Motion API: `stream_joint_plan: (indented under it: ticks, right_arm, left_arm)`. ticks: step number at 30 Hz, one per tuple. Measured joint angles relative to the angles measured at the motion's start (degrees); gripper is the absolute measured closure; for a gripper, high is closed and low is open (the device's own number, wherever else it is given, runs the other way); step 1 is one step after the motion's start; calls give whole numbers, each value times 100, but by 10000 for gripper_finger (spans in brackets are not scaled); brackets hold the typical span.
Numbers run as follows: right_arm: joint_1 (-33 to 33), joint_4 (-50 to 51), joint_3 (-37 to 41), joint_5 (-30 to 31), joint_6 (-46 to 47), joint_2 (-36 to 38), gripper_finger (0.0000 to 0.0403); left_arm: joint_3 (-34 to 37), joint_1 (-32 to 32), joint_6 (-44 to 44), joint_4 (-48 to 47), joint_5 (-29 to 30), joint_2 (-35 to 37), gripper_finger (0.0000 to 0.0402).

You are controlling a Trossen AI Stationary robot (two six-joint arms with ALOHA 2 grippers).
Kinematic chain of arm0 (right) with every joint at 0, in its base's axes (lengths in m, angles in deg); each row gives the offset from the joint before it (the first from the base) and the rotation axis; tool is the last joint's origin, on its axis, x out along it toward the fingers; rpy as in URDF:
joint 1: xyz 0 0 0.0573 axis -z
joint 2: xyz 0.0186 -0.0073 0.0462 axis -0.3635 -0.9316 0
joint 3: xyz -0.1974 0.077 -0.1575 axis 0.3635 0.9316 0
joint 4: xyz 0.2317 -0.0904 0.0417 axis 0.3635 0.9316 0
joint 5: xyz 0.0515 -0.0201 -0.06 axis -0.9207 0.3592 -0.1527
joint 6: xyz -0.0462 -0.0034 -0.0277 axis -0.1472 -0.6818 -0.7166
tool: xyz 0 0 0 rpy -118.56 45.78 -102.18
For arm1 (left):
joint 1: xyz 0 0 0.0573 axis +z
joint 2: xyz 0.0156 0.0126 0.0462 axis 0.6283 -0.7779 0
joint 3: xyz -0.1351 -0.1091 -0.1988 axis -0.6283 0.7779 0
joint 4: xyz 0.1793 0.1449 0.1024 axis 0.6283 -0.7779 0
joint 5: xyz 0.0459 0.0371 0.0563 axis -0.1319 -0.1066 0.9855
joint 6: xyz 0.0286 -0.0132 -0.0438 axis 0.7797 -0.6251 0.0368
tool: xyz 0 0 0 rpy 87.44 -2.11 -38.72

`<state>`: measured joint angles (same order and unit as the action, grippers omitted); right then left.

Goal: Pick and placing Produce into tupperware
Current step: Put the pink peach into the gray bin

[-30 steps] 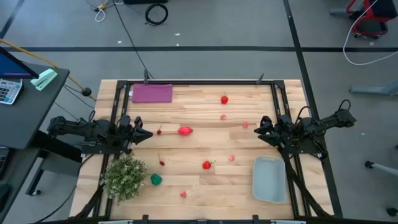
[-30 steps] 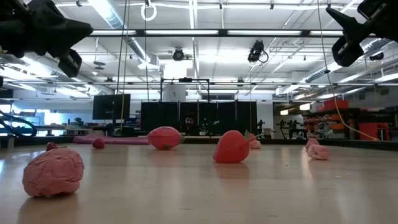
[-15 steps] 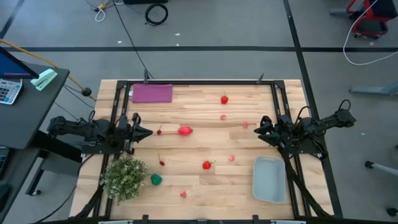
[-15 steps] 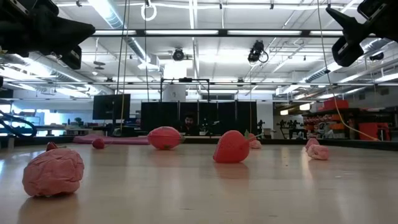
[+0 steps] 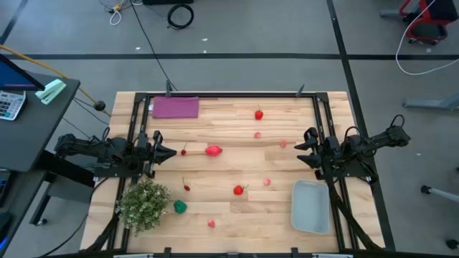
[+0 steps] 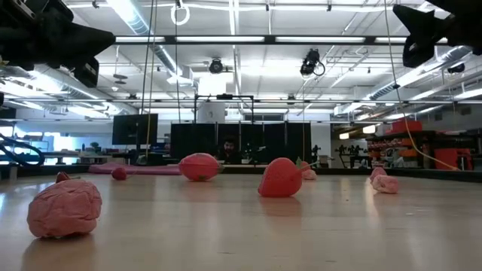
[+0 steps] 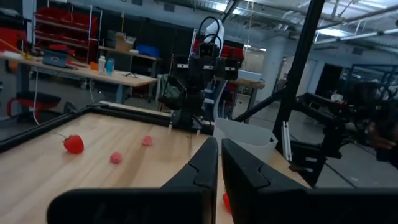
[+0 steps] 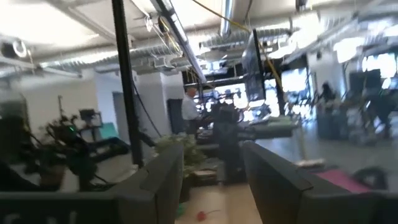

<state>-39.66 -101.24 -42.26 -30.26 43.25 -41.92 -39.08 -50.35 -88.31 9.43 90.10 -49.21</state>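
Note:
The produce lies scattered on the wooden table: a red strawberry (image 5: 258, 113), a larger red-pink piece (image 5: 213, 150), another strawberry (image 5: 238, 190), several small pink pieces such as (image 5: 267, 182), and one green piece (image 5: 179, 207). The clear tupperware (image 5: 310, 206) sits flat near the table's right near corner. My left gripper (image 5: 163, 152) hovers shut above the left side, pointing toward the middle; its fingers show almost closed in the left wrist view (image 7: 219, 146). My right gripper (image 5: 304, 146) hovers open above the right side, just beyond the tupperware, with its fingers apart (image 8: 212, 155).
A flat purple rectangle (image 5: 175, 107) lies at the far left corner. A bushy pale-green plant (image 5: 143, 203) stands at the near left, beside the green piece. Black frame rails (image 5: 222, 94) border the table. In the low view a pink piece (image 6: 64, 211) sits nearest.
My right gripper has turned a little above the table's right side. My left gripper has shifted slightly toward the table's middle and turned about its wrist. The produce and the tupperware lie where they were.

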Motion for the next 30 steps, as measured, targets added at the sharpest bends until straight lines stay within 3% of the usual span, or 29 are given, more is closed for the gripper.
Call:
stream_joint_plan:
  ticks: [5,11,14,18,22,27,30]
  right_arm:
    - [113,-280,0,0,-343,-37,225]
    - [331,-1322,-4,20,-179,-201,225]
    - [469,-1192,-79,81,-166,-548,225]
    - [697,-1133,-309,80,167,-1437,225]
    - [905,-1151,-1100,76,524,-2570,225]
    - [1064,-1086,-2688,72,424,-4181,225]
    - [1077,-479,-3688,68,334,-5001,225]
  left_arm:
    - [-67,0,937,-14,79,-2,373]
    - [-575,0,1541,19,295,0,359]
    - [-839,0,1902,20,397,0,356]
    - [-1115,-2,2219,11,958,0,360]
    - [-1248,0,2492,29,1244,1,366]
    - [-1250,0,2513,-83,1242,0,365]
    - [-1252,0,2504,-173,1244,0,363]
